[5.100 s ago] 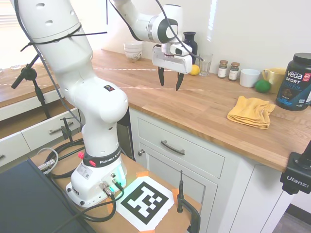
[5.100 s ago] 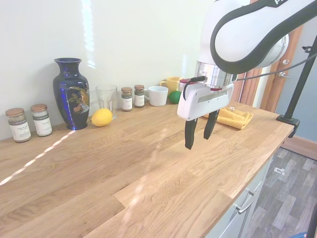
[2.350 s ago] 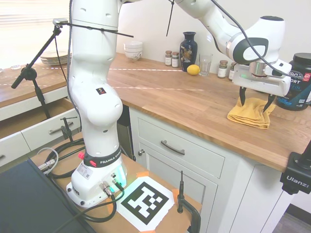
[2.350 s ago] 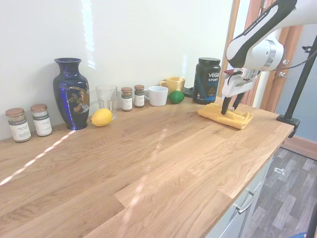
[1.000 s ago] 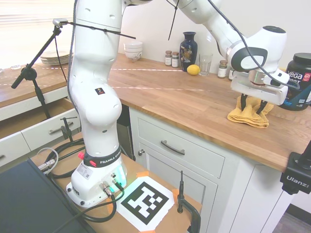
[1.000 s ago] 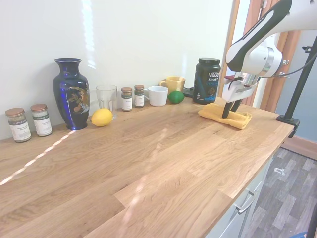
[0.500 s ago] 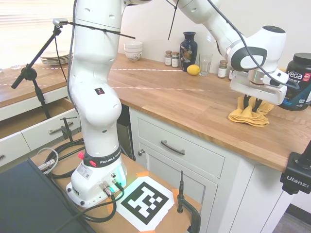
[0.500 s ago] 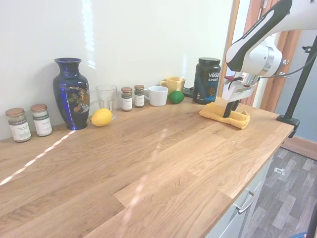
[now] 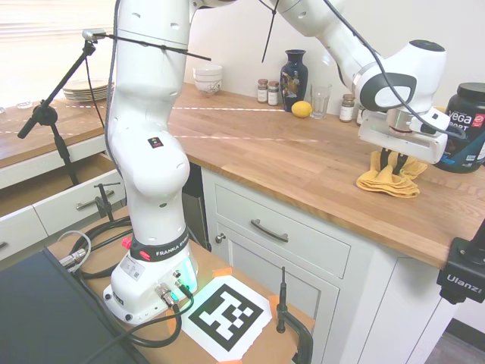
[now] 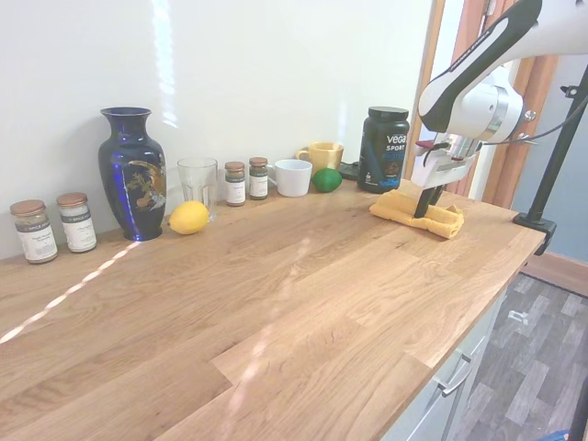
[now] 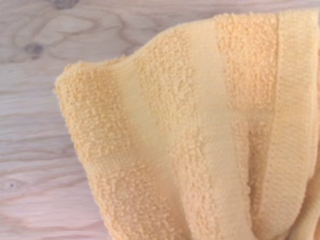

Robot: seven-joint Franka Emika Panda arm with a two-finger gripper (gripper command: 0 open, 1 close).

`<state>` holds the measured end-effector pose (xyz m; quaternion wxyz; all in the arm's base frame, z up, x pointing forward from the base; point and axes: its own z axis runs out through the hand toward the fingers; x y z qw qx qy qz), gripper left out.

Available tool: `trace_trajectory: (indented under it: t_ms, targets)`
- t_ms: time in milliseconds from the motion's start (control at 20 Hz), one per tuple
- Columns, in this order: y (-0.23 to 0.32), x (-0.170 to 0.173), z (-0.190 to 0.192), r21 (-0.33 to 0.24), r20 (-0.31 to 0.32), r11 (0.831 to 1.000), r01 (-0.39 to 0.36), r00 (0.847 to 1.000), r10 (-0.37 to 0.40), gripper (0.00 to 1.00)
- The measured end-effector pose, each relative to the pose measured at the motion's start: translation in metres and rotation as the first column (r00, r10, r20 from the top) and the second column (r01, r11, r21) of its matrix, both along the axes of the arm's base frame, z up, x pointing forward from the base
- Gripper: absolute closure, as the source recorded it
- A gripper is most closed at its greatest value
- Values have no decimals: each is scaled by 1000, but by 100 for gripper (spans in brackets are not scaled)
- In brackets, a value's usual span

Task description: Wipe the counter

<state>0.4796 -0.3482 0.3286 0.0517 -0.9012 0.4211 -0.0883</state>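
Note:
A folded yellow towel (image 9: 388, 180) (image 10: 411, 211) lies near the right end of the wooden counter (image 9: 288, 159) (image 10: 276, 303), bunched up in the middle. My gripper (image 9: 392, 164) (image 10: 424, 208) stands straight down into it, shut on a pinched ridge of the cloth. Up close in the wrist view, the towel (image 11: 200, 125) fills most of the picture, with counter wood (image 11: 30, 125) beside it. The fingertips are buried in the folds.
Just behind the towel stands a black Vega tub (image 9: 466, 129) (image 10: 383, 149). Along the wall are a lime (image 10: 325, 179), yellow mug (image 10: 319, 156), white mug (image 10: 292, 176), spice jars (image 10: 243, 181), a glass (image 10: 196, 184), a lemon (image 10: 188, 218) and a blue vase (image 10: 132, 175). The counter's end edge is just past the towel.
The arm swung from mid-counter to the towel and came down with open fingers. Then the fingers closed, bunching the flat cloth into a ridge.

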Motion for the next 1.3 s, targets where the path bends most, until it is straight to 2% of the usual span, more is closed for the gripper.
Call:
trace_trajectory:
  t_ms: [200, 650, 1300]
  targets:
    - [24, 8, 0, 8, 2, 1000, -18, 1000, 18, 100]
    - [146, 19, -3, 9, 26, 998, -65, 998, 64, 100]
    - [366, 27, -6, 8, 54, 992, -126, 991, 126, 100]
